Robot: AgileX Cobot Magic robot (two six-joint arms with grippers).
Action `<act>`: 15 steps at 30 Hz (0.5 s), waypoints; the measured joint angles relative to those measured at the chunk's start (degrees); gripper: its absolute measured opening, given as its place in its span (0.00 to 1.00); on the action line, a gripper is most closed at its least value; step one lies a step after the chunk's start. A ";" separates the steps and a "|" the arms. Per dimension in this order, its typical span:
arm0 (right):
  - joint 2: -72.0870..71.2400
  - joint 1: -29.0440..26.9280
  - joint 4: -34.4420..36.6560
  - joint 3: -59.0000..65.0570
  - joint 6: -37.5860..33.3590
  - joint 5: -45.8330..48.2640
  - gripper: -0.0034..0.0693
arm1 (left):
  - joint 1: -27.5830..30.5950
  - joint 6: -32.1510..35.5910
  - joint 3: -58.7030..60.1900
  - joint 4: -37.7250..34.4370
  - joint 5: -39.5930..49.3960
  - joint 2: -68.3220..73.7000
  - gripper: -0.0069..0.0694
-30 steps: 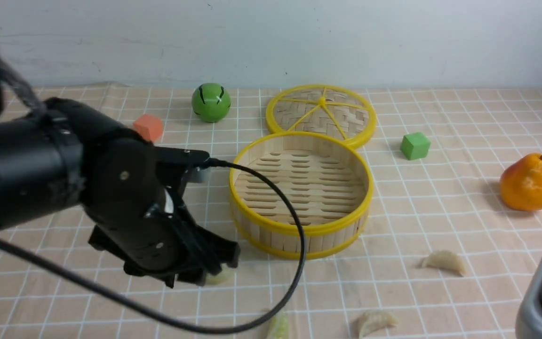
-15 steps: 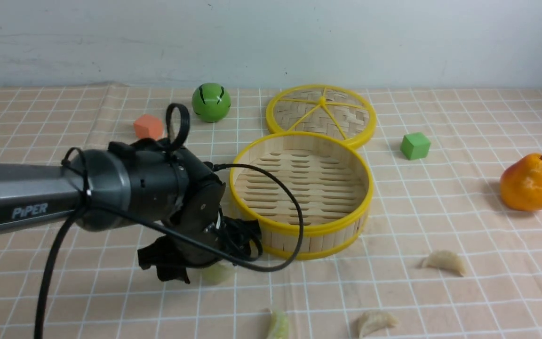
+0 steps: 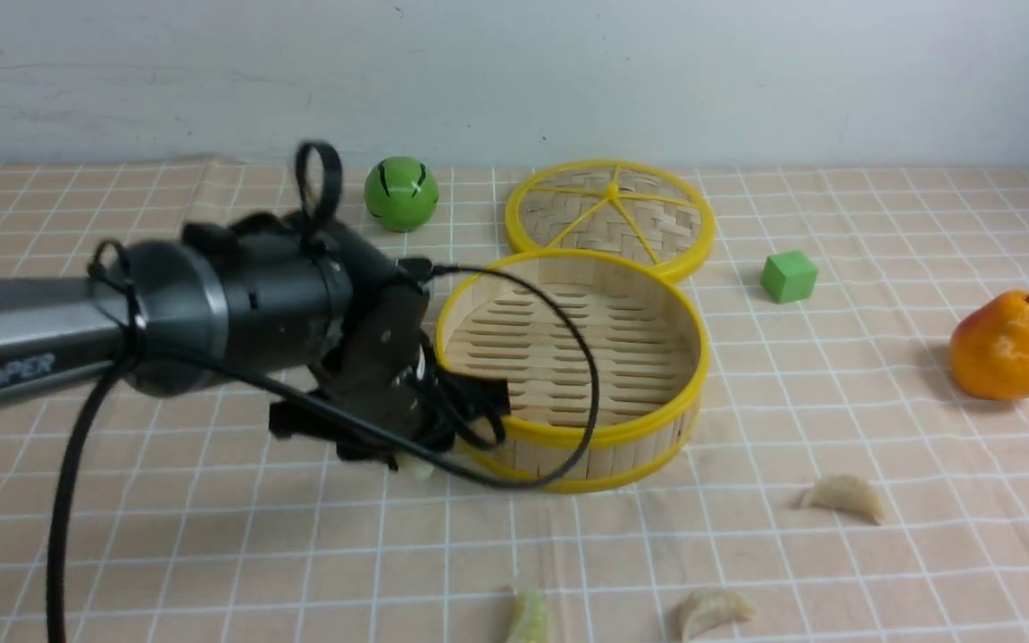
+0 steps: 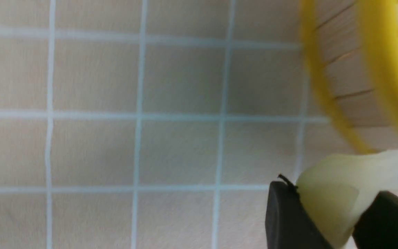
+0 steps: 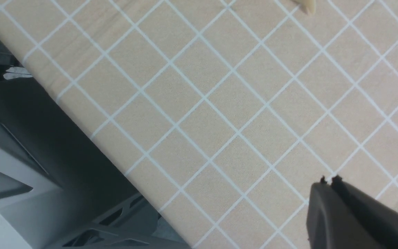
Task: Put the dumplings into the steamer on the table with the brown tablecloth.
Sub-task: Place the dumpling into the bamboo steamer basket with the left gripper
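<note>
The left hand (image 4: 335,202) has a pale green dumpling (image 4: 328,183) pinched between its fingertips, its jaws parted only by the dumpling's body. The held dumpling is beside the steamer (image 3: 604,455), outside its wall on the left and near side. In the left wrist view its long axis runs out past the fingertips, with one tip pointing towards the steamer's yellow rims; the other end is hidden between the fingers. It seems to be lifted off the cloth, though the front view shows little more than a pale patch under the hand. The right hand (image 5: 330,183) is closed, its fingertips together over the brown tablecloth (image 5: 219,103).

Three more dumplings lie on the desk. The second green dumpling (image 3: 529,614) has its long axis running mostly away from the robot, its near end cut off by the picture's edge. To its right, the nearer beige dumpling (image 3: 713,612) slants, its right tip farther from the robot than its left. The farther beige dumpling (image 3: 845,496) lies mainly crosswise, its right tip angled nearer the robot. The steamer stands upright, slatted floor showing, with the woven lid (image 3: 568,214) just behind it. A green cube (image 3: 790,277) and a pear (image 3: 1003,346) sit to the right; a striped green ball (image 3: 401,194) is at the back left.
</note>
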 joint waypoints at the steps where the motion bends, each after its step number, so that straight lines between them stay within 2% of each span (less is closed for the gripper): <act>1: 0.00 0.00 0.00 0.00 0.00 0.00 0.05 | -0.06 1.95 -2.41 -0.75 0.60 -0.54 0.40; 3: 0.00 0.00 -0.18 0.00 0.00 0.00 0.05 | -0.09 7.71 -7.78 -3.30 2.01 -0.91 0.40; 4: 0.00 0.00 -0.18 0.00 0.00 0.00 0.05 | -0.09 7.71 -8.32 -3.57 2.17 -0.91 0.40; 6: 0.00 0.00 -0.43 0.00 0.00 -0.06 0.05 | -0.17 14.68 -15.65 -6.90 4.37 1.07 0.40; 9: 0.00 0.00 -0.43 0.00 0.00 -0.06 0.05 | -0.17 19.22 -24.71 -9.25 7.72 6.77 0.40; 15: 0.00 0.00 1.03 0.00 0.00 -0.06 0.06 | -0.17 20.89 -40.10 -7.80 11.66 21.73 0.40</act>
